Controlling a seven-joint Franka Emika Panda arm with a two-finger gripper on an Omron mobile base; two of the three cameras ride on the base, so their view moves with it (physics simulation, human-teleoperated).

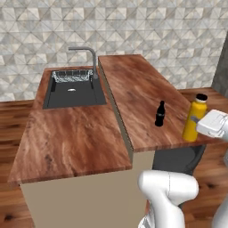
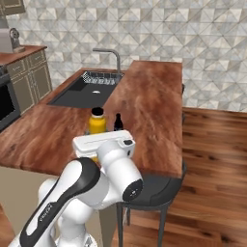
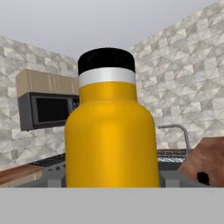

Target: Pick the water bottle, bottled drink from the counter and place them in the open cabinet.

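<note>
water bottle: upright in pincer's grip, held up off counter | likely rigid, smooth, slippery, top-heavy if full; grasp mid-body below shoulder | pincer: closed on bottle body, holding it | bottled drink: just beyond, apart

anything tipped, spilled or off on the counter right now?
Nothing stands out. The water bottle is held upright in the gripper and the bottled drink stands upright on the counter, apart from each other, with no spill around them. The gripper is closed on the water bottle.
</note>
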